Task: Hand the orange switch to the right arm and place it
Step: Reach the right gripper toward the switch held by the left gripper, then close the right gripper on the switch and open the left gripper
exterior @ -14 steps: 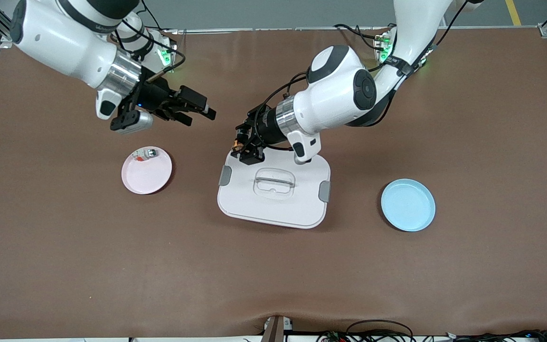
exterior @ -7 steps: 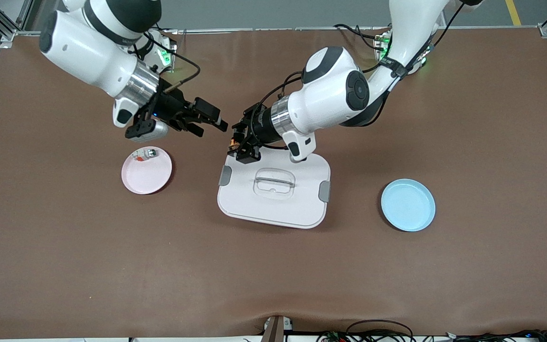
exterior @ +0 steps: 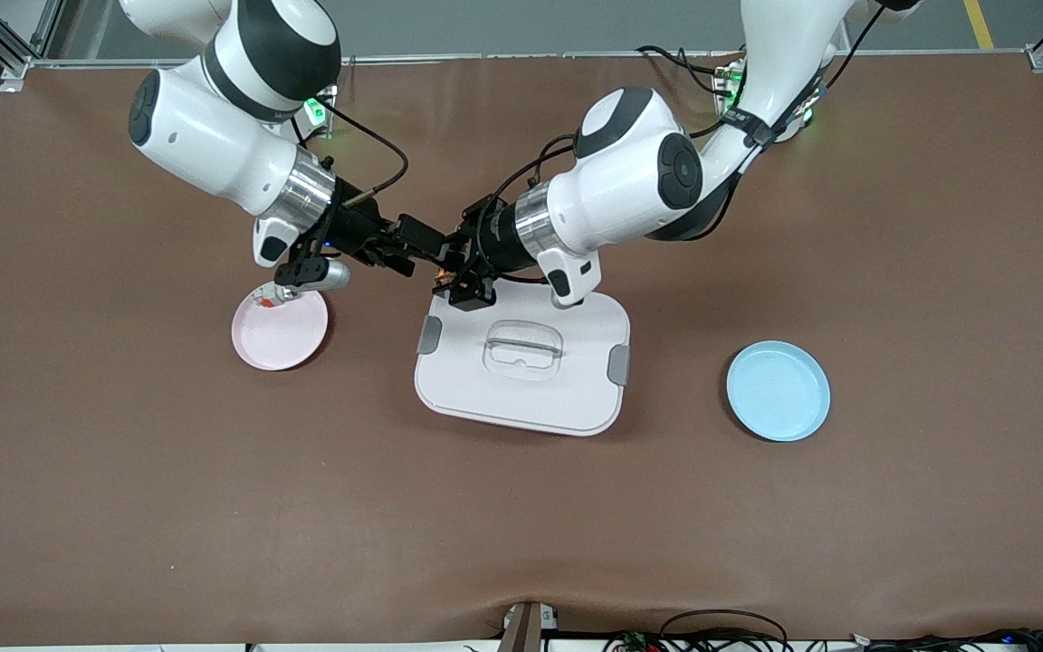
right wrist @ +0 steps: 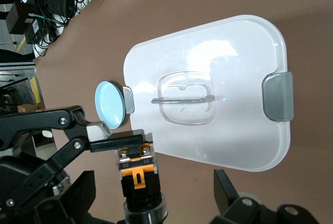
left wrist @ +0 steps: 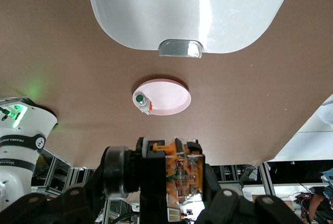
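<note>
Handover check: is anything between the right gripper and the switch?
Nothing visible. The left gripper is shut on the switch above the table near the white lid; the open right gripper already straddles it.

Both end effectors meet over table – left end effector (exterior: 447, 274) grips orange switch (exterior: 441, 271).

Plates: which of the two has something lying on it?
The pink plate, toward the right arm's end, carries a small silver-white piece; the blue plate holds nothing.
</note>
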